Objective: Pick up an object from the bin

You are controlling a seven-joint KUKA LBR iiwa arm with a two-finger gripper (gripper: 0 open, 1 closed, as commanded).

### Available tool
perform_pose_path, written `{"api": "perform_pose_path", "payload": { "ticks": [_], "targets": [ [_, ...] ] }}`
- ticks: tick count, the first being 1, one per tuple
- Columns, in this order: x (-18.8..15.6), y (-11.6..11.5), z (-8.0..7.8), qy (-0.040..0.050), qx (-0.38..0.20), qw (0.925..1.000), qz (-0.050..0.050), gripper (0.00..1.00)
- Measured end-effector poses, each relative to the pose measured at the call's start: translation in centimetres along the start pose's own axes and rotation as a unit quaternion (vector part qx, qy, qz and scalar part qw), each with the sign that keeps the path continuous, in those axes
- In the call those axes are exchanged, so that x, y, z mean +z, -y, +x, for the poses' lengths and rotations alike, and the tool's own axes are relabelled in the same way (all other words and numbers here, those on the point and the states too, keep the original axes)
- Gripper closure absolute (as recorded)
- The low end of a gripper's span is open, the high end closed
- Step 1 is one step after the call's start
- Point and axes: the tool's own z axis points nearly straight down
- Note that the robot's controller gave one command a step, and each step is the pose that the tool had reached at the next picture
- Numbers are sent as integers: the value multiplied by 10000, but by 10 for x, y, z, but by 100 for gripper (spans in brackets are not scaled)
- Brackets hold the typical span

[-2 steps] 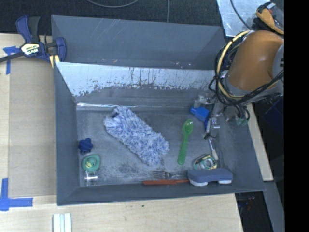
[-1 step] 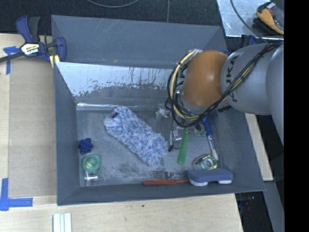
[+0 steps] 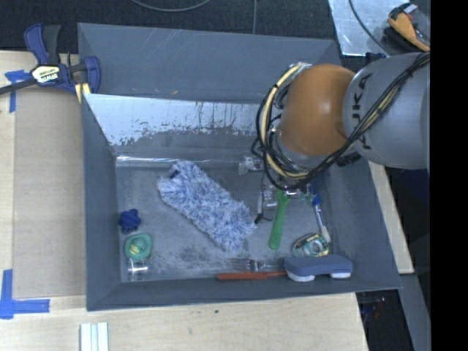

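Camera view looks down on the grey bin (image 3: 101, 196), with the arm (image 3: 387, 115) coming in from the right. Its orange cover (image 3: 314, 112), ringed by black and yellow cables (image 3: 272, 134), hangs over the right half of the bin floor. The claw (image 3: 275, 198) sits below that cover, low over the floor, at the upper end of a green stick (image 3: 276, 229). The stick lies almost upright in the picture, its top end meeting the claw and its lower end pointing toward the front wall. The cover and cables hide too much to tell whether the claw is open or closed, or whether it grips the stick.

Just left of the stick lies a blue-and-white fuzzy cloth (image 3: 205, 199), stretched slantwise across the middle of the floor, its lower right end close to the claw. Right of the stick lies a thin blue pen (image 3: 316, 209), and below that a small round thing (image 3: 311, 247). Along the front wall rest a blue-and-white brush (image 3: 318, 268) and, to its left, a thin red stick (image 3: 248, 274). Well apart, in the front left corner, sit a small blue lump (image 3: 129, 220), a green ring (image 3: 137, 246) and a clear cup (image 3: 137, 270).
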Motion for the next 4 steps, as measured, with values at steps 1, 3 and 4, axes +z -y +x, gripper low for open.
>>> {"api": "perform_pose_path", "payload": {
  "ticks": [1, 3, 4],
  "targets": [
    [20, -35, 12, -71, 229, 9997, -24, 0],
    [47, -40, 25, -18, 1872, 9823, -6, 100],
    [47, -40, 25, -19, 1871, 9823, -5, 100]
  ]
}}
